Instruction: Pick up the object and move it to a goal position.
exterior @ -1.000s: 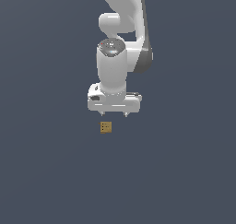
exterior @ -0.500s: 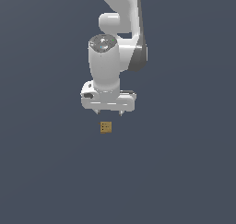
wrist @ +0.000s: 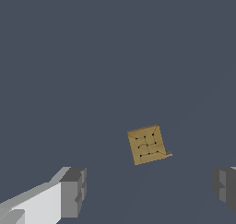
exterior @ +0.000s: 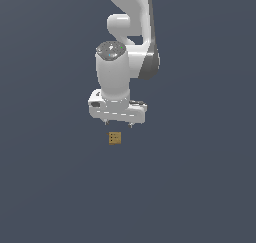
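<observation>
- The tiny tan-brown cube with dark dots on top [exterior: 115,138] sits alone on the flat dark grey surface [exterior: 200,187], out in the open where it is easy to reach.
- The white end effector [exterior: 118,124] hangs just above it, not touching, likely lining up for a grab.
- Its two grey fingers [wrist: 73,191] are spread wide apart and hold nothing.
</observation>
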{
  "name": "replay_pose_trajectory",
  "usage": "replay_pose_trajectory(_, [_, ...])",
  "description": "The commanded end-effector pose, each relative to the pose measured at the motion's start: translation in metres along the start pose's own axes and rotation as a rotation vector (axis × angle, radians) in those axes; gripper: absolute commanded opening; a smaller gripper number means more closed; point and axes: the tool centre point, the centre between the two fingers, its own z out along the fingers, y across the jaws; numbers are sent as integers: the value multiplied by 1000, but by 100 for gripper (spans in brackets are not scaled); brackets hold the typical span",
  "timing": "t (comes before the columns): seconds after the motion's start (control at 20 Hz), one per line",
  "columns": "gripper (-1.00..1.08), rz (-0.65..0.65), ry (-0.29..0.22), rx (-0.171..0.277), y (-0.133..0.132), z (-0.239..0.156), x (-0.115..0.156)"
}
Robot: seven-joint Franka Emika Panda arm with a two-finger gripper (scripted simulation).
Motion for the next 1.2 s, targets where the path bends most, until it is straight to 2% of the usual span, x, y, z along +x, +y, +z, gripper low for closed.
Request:
replay_pose_trajectory(0.0, [100, 42, -3, 1, 1, 4, -1])
replay_pose_trajectory(0.3, [100, 183, -10, 5, 4, 18, -3])
replay_pose_trajectory(1.15, [100, 692, -32, -2, 17, 65, -12])
